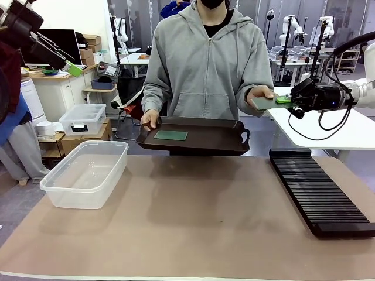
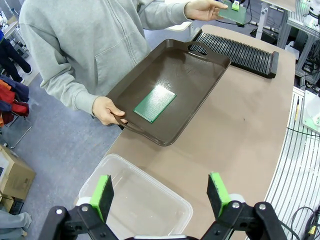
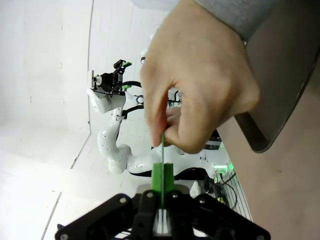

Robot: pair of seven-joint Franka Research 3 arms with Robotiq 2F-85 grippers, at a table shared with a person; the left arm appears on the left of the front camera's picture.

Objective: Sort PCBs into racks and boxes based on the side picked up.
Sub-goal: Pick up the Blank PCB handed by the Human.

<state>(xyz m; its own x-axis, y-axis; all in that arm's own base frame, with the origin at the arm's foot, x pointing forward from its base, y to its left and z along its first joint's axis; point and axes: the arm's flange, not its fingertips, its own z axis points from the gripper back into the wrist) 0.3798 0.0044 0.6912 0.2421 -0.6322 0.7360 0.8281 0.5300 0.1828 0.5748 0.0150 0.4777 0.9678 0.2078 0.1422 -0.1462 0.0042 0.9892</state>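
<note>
A person across the table holds out one green PCB in a hand. My right gripper is shut on its near edge, and the right wrist view shows the board edge-on between the green pads. The person's fingers still pinch it. A second PCB lies flat on a dark brown tray held in the person's other hand. My left gripper is open and holds nothing, high above the clear box. The black slotted rack lies at the right.
The brown tray hovers over the table's far edge. The tan tabletop lies bare between box and rack. A white side table stands behind the rack, and a smaller lidded tub sits on cardboard boxes at the far left.
</note>
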